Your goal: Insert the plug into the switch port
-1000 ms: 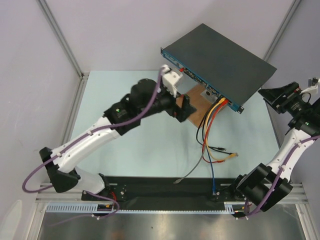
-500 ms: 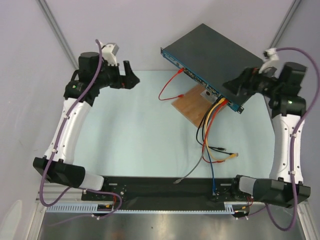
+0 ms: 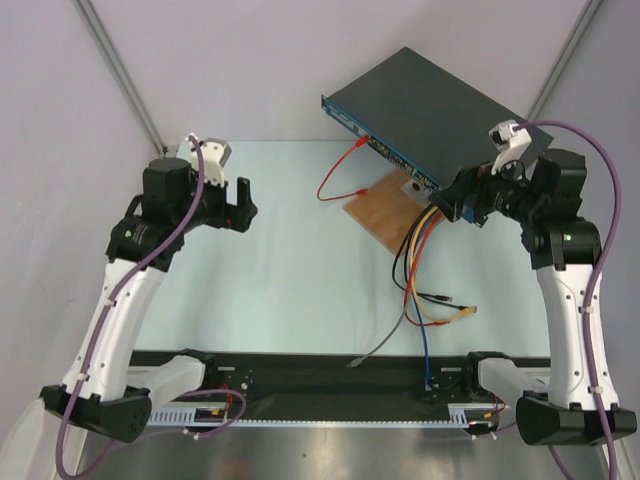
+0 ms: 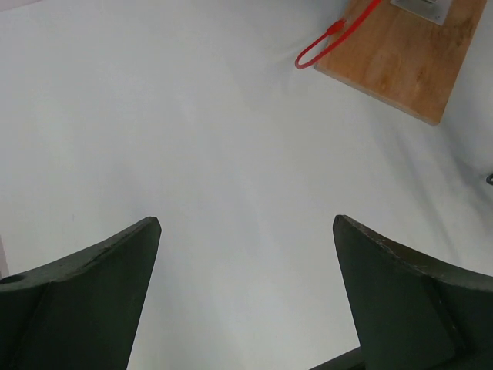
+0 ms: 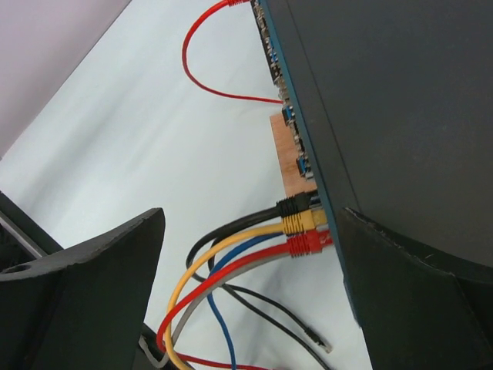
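The left hand (image 3: 246, 205) hangs over the table (image 3: 280, 270), well to the left of the switch (image 3: 440, 110). Its two fingers are wide apart and there is nothing in it.

A red wire (image 3: 322, 185) makes a loop just left of the switch's blue front. One end goes up to the front. The other end, which looks like the plug (image 3: 366, 187), lies by the brown board (image 3: 385, 215), just in front of the switch. I cannot tell if that end is loose.

The switch sits at the far side of the table, with its row of holes facing the arms. A black plug (image 5: 296, 204), a yellow plug (image 5: 304, 222) and a red plug (image 5: 308, 243) are already in, near the switch's right end.

The right hand (image 3: 458, 200) is right next to that end. It is wide open too and holds nothing.

I think the job now is to pick up the loose plug. Grab the hard plug part, not the soft wire, so it does not flop. Point it straight at an empty hole. Push slowly and straight. The other hand could press on the switch so it does not slide away.
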`<action>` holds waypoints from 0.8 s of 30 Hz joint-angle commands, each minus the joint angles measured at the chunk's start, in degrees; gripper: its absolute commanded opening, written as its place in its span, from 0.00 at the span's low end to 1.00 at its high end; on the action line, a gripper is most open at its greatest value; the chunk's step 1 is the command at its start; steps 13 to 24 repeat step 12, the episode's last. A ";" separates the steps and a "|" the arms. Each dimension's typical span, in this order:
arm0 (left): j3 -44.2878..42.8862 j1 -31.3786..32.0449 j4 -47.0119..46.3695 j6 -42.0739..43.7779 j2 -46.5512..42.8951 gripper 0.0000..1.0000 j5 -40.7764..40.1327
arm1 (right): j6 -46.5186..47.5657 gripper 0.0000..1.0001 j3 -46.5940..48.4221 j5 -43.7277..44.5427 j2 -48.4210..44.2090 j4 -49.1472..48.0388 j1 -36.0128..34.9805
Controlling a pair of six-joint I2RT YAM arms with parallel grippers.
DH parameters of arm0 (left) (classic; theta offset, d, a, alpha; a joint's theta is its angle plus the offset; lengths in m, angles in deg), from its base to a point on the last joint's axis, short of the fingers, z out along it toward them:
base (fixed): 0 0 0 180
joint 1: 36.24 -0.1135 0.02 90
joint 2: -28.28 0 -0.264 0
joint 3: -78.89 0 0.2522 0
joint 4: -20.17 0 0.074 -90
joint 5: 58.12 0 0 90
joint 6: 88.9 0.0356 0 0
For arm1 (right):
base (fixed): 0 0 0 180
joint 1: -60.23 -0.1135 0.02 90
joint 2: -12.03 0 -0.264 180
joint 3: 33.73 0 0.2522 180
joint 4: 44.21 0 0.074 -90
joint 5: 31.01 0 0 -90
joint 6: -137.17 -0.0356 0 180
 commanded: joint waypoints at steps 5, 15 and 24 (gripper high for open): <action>-0.54 2.26 -1.17 3.24 -1.24 1.00 -5.26 | 1.50 1.00 -1.78 1.71 -4.32 -0.02 0.12; -2.92 2.35 -1.96 2.19 -1.32 1.00 -7.54 | 1.41 1.00 -2.22 1.80 -6.34 -0.28 0.65; -2.92 2.35 -1.96 2.19 -1.32 1.00 -7.54 | 1.41 1.00 -2.22 1.80 -6.34 -0.28 0.65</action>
